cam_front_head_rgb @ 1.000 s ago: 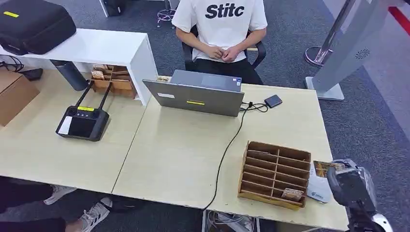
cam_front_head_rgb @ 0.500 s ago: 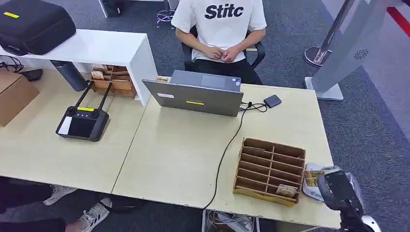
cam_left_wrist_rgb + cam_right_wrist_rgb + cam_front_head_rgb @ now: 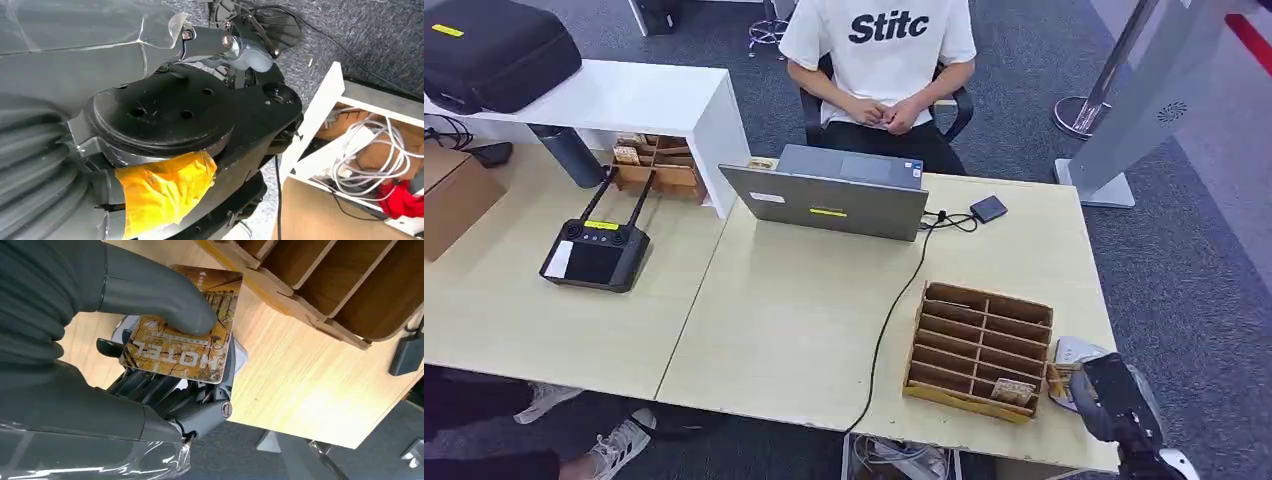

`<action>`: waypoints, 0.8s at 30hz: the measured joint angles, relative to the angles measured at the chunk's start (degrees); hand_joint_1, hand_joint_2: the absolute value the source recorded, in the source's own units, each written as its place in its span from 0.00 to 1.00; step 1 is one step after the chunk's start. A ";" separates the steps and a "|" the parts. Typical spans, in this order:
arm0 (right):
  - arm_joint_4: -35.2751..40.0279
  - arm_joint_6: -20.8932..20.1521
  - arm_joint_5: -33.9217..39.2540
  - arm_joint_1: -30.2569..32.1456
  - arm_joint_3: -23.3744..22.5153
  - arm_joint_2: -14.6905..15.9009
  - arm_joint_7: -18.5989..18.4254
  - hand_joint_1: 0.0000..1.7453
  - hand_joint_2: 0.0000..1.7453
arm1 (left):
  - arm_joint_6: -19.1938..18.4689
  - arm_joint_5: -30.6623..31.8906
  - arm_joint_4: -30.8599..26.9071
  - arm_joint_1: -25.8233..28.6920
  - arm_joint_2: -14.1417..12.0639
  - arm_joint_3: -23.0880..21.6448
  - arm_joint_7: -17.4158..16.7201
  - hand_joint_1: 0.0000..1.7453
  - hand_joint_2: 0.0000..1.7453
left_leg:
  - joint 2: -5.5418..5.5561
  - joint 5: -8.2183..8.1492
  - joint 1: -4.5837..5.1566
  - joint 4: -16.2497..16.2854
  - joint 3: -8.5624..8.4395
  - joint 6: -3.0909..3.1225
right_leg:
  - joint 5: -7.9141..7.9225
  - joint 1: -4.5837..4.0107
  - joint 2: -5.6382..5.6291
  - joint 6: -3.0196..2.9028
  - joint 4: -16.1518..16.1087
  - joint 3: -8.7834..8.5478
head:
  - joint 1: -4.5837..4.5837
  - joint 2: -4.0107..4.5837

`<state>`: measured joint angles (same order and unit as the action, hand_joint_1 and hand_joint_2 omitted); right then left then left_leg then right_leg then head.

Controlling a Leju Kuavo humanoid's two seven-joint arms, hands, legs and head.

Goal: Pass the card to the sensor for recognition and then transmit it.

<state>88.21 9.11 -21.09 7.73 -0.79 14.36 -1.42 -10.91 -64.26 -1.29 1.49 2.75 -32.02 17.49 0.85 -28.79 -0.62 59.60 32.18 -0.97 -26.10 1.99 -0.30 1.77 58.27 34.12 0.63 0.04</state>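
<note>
Right robot hand (image 3: 125, 340) holds the hotel key card (image 3: 182, 335), thumb pressed on its printed face, darker fingers under it. In the head view that hand (image 3: 1109, 400) sits at the worktop's (image 3: 794, 330) 4 o'clock corner, card edge (image 3: 1058, 378) poking toward the wooden slotted card rack (image 3: 979, 350), just beside the rack's right end. One more card (image 3: 1007, 389) rests in the rack's near right slot.

Progress, as a judgement: card is picked and in hand, so the grasp step looks done. Sensing not done. The small dark box (image 3: 989, 208) on a cable lies at 1 o'clock on the worktop, next to the laptop (image 3: 829, 200), well apart from the card. The white pad under the card is likely the sensor, though I can't confirm it. Left to do: hold the card at the reader for recognition, then hand it on, probably to the seated person (image 3: 879, 60) at 12 o'clock, whose hands are clasped in the lap.

Left robot hand: the left wrist view gives no fingers, so its state cannot be told.
</note>
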 joint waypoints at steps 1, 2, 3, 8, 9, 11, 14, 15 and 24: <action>0.00 0.00 0.00 0.00 0.00 0.00 -0.02 1.00 1.00 | -0.04 -0.02 0.00 0.00 -0.02 -0.11 0.00 0.00 1.00 | 0.00 0.00 0.00 0.00 0.00 0.00 | 0.00 0.00 0.00 0.00 0.00 0.00 | 0.00 0.00; 0.00 0.00 0.00 0.00 0.00 0.00 -0.04 1.00 1.00 | -0.09 -0.02 0.00 0.01 -0.07 -0.20 0.00 0.00 1.00 | 0.00 0.00 0.00 0.00 0.01 0.00 | 0.00 0.00 0.00 0.00 0.00 0.01 | 0.02 0.00; 0.00 0.00 0.00 0.00 0.00 0.00 -0.04 1.00 1.00 | -0.11 -0.02 0.00 0.03 -0.07 -0.26 0.00 0.00 1.00 | 0.00 0.00 0.00 0.00 0.01 0.00 | 0.00 0.00 0.00 0.00 0.00 0.01 | 0.00 0.00; 0.00 0.13 0.00 -0.02 0.02 0.00 -0.13 1.00 1.00 | -0.20 -0.04 0.00 0.12 -0.18 -0.76 0.07 0.00 1.00 | 0.00 0.00 0.00 0.00 0.01 0.00 | 0.00 0.00 0.00 0.00 0.00 0.01 | 0.02 0.00; 0.00 0.35 -0.02 -0.03 0.02 0.00 -0.13 1.00 1.00 | -0.22 -0.04 0.00 0.15 -0.22 -0.81 0.11 0.00 1.00 | 0.00 0.00 0.00 0.00 0.01 0.00 | 0.00 0.00 0.00 0.00 0.00 0.01 | 0.00 0.00; 0.00 0.68 -0.13 -0.08 0.02 0.00 -0.13 1.00 1.00 | -0.24 -0.11 0.00 0.21 -0.26 -0.87 0.15 0.00 1.00 | 0.00 0.00 0.00 0.00 0.01 0.00 | 0.00 0.00 0.00 0.00 0.00 0.01 | 0.00 0.00; 0.00 1.23 -0.39 -0.22 0.02 0.00 -0.13 1.00 1.00 | -0.24 -0.17 0.00 0.31 -0.26 -0.98 0.17 0.00 1.00 | 0.00 0.00 0.00 0.00 0.01 0.00 | 0.00 0.00 0.00 0.00 0.00 0.01 | 0.00 0.00; 0.00 1.72 -0.70 -0.32 0.02 0.00 -0.13 1.00 1.00 | -0.24 -0.22 0.00 0.33 -0.26 -1.01 0.17 0.00 1.00 | 0.00 0.00 0.00 0.00 0.01 0.00 | 0.00 0.00 0.00 0.00 0.00 0.01 | 0.00 0.00; -1.57 4.46 -3.36 -3.36 -3.52 1.33 -0.04 1.00 1.00 | -0.26 -0.89 0.00 0.39 -0.37 -2.36 0.52 0.00 1.00 | 0.00 0.00 0.01 0.00 0.01 0.00 | 0.02 0.01 0.00 0.01 0.00 0.01 | 0.02 0.00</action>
<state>86.64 13.57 -24.45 4.37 -4.30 15.69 -1.46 -11.17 -65.15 -1.29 1.88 2.38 -34.38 18.01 0.84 -28.78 -0.62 59.61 32.19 -0.96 -26.08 2.00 -0.30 1.79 58.27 34.13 0.65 0.04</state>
